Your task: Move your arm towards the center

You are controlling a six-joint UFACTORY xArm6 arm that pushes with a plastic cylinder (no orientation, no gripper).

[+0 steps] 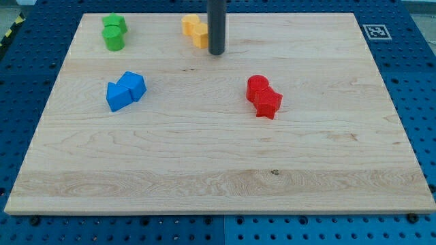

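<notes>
Wooden board (pixel 218 156), pale maple-looking, is laid flat on a blue pegboard table (pixel 27 61) that can be seen around all its edges. A small black-and-white marker tag (pixel 376 31) is stuck at the board's top right corner.

The dark rod is seen coming straight down from the view's top, and my tip (pixel 216 52) is planted on the board near the top edge, a bit above the middle. No fingers here, so nothing to spread or pinch; it's just a plain rod end, and nothing is held by it.

Blocks, as they're placed:
- Two yellow blocks, chunky and regular, are found just beside the tip on the view's left, look touching or very nearly, can't be told for sure since the rod partly covers it.
- Green blocks sit at the top left, well apart from the tip.
- Blue blocks are parked left of centre, lower down.
- Red blocks are parked right of centre, below and to the right of the tip.

The board's centre lies below the tip, roughly between the blue and red blocks.
</notes>
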